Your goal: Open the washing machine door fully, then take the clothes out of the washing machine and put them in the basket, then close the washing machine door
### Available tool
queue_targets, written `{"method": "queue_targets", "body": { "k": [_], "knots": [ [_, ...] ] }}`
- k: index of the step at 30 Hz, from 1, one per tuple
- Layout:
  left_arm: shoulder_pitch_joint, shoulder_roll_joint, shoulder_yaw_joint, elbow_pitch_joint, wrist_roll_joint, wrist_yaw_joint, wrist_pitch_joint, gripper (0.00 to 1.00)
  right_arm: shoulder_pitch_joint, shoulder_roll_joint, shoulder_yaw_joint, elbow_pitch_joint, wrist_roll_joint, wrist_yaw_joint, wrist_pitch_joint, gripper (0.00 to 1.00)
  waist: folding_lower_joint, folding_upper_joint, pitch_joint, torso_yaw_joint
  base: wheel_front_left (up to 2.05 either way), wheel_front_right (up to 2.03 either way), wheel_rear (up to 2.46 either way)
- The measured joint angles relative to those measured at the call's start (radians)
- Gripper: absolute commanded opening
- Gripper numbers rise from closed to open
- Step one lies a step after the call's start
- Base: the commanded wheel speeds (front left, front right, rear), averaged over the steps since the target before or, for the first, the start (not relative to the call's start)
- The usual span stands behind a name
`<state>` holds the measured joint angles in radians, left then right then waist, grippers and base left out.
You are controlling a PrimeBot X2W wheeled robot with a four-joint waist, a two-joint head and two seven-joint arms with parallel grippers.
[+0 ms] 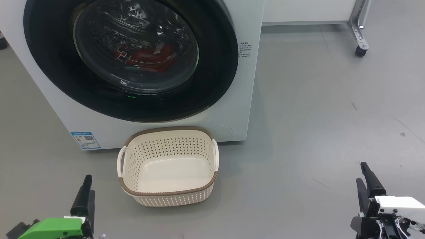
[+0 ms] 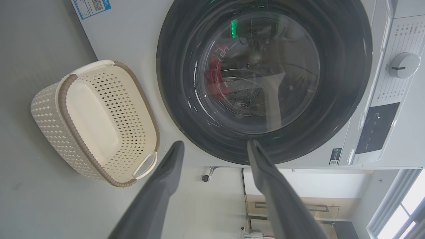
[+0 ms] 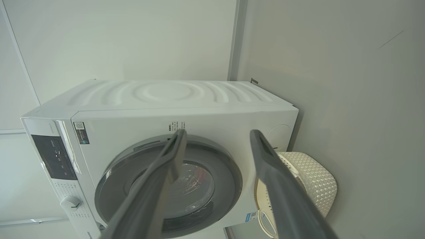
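left gripper [image 2: 215, 142] spread wide, empty; right gripper [image 3: 217, 131] likewise | round glossy black-ringed glass washing machine door [image 1: 49, 66] shut, ahead and above the left gripper, which looks the nearer | red fabric clothes [image 1: 149, 59] behind the glass | cream perforated plastic basket [image 1: 166, 128] on the floor below the door

Our right gripper [image 3: 218, 132] rises with its two dark fingers spread apart and nothing between them, framing the washing machine [image 3: 199, 113], which appears turned on its side here. We see the washing machine door [image 3: 111, 186] lying flat against the front. A red patch behind its glass is probably the clothes [image 3: 199, 172]. The basket [image 3: 315, 179] stands just beside the machine on the grey floor [image 3: 332, 83], partly behind one finger.
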<state>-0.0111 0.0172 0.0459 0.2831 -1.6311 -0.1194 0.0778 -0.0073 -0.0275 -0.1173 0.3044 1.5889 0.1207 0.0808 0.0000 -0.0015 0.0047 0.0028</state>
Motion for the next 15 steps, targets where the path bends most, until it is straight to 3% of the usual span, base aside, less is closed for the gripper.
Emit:
{"method": "queue_targets", "body": {
  "k": [15],
  "knots": [
    [-0.003,0.030,-0.053,-0.031,0.130,0.000,-0.060,1.00,-0.005,-0.043,0.029,-0.015,-0.101,0.000,-0.050,1.00,0.0000,0.0000,0.000,0.004,0.00,0.00,0.00]
  ]
}}
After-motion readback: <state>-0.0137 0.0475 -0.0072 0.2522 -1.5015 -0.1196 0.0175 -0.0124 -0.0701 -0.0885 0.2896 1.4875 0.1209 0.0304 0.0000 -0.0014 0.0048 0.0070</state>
